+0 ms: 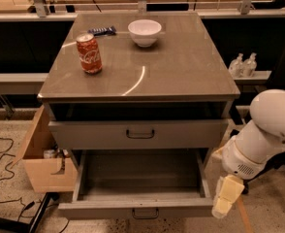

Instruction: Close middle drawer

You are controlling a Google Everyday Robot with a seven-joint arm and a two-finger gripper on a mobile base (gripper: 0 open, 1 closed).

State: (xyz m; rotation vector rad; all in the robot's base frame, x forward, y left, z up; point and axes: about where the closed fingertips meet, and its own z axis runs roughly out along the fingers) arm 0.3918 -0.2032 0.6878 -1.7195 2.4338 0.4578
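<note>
The middle drawer (133,208) is pulled far out of the grey cabinet. Its long tray is bare inside, and its low front panel with a small dark loop handle (145,213) sits at the bottom of the view. My gripper (226,198) hangs from the white arm (263,135), pointing down. It is just to the right of the drawer's front right corner and holds nothing.
Above it, another grey drawer front (138,133) with a handle stands slightly out under the tabletop (181,67). A red soda can (89,53), a white bowl (144,32) and a dark snack bar (102,31) sit on top. A cardboard box (43,161) stands to the left, with cables on the floor.
</note>
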